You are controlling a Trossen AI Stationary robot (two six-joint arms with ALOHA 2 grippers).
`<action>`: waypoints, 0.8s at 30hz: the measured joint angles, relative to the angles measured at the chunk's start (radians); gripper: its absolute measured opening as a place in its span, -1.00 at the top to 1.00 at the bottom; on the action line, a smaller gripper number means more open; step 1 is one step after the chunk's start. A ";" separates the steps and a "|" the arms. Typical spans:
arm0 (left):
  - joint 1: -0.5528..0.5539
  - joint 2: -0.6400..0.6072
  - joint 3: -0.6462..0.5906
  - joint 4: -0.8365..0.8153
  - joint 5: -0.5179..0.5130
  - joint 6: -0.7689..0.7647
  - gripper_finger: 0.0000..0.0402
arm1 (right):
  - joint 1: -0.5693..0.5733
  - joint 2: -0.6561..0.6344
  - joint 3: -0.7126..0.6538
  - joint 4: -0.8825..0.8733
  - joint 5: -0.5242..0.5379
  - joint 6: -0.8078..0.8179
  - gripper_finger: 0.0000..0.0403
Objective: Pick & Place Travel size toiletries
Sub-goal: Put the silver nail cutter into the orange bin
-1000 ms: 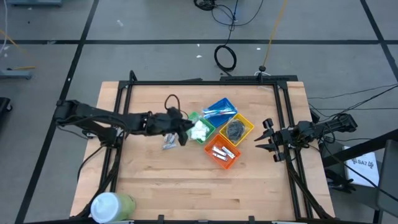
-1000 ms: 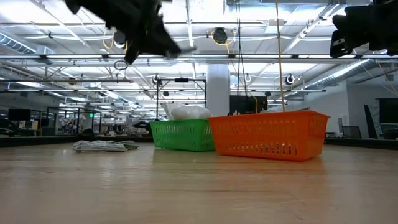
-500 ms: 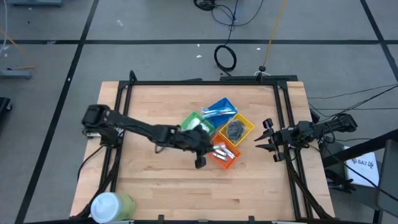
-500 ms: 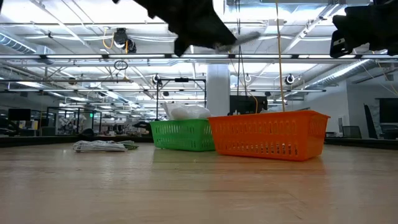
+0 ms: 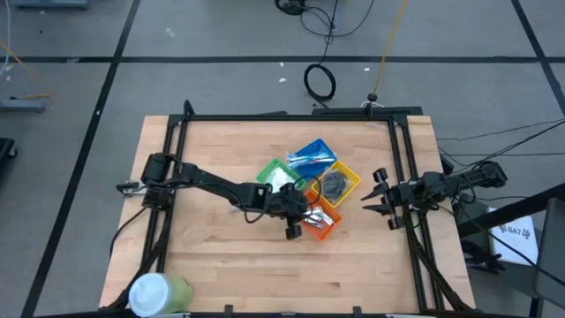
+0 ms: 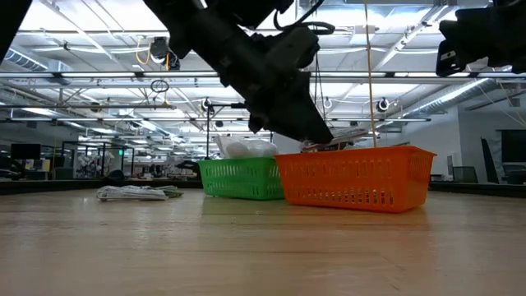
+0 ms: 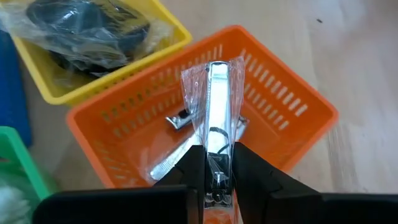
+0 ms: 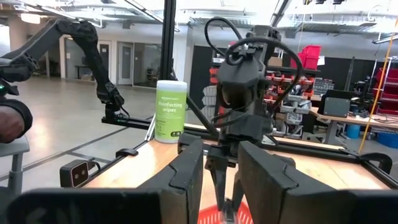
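My left gripper (image 5: 296, 226) hangs over the orange bin (image 5: 323, 228), shut on a short silver metal piece (image 7: 217, 99) in a clear wrapper. More silver pieces (image 7: 177, 121) lie in the orange bin (image 7: 280, 118). White packets (image 5: 282, 182) fill the green bin (image 6: 240, 178). Dark grey wads (image 7: 81, 28) lie in the yellow bin (image 5: 346, 185), and blue-and-white sticks (image 5: 311, 155) lie in the blue bin. A small heap of wrapped items (image 6: 136, 193) lies on the table left of the bins. My right gripper (image 5: 381, 200) waits open at the table's right edge. My left gripper pinches one end of the silver piece (image 7: 217, 149) between its two fingers (image 7: 194, 167). The fingers lie along the piece and slant down from the table's left. The rest of the piece (image 6: 349, 134) sticks out past the fingertips, lifted clear just above the orange bin's rim.
The four bins stand tightly clustered at the table's middle. A green-and-white cylinder (image 5: 157, 291) stands at the near left corner. A black frame (image 5: 282, 117) runs round the table's edges. Bare wood lies along the near side.
My left gripper has carried the silver piece from beside the green bin toward the table's right and near edge, then down until it hangs just above the orange bin. It has stayed shut on the piece.
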 joint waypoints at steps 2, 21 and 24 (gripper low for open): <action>0.006 0.001 0.000 0.006 0.000 -0.004 0.73 | 0.000 0.000 0.000 0.001 0.000 0.000 0.55; 0.027 -0.008 0.000 0.009 0.005 -0.036 0.05 | 0.000 0.000 0.000 0.001 0.000 0.000 0.55; 0.027 -0.020 0.000 0.000 0.009 -0.006 0.00 | 0.000 0.000 0.000 0.000 0.000 0.000 0.55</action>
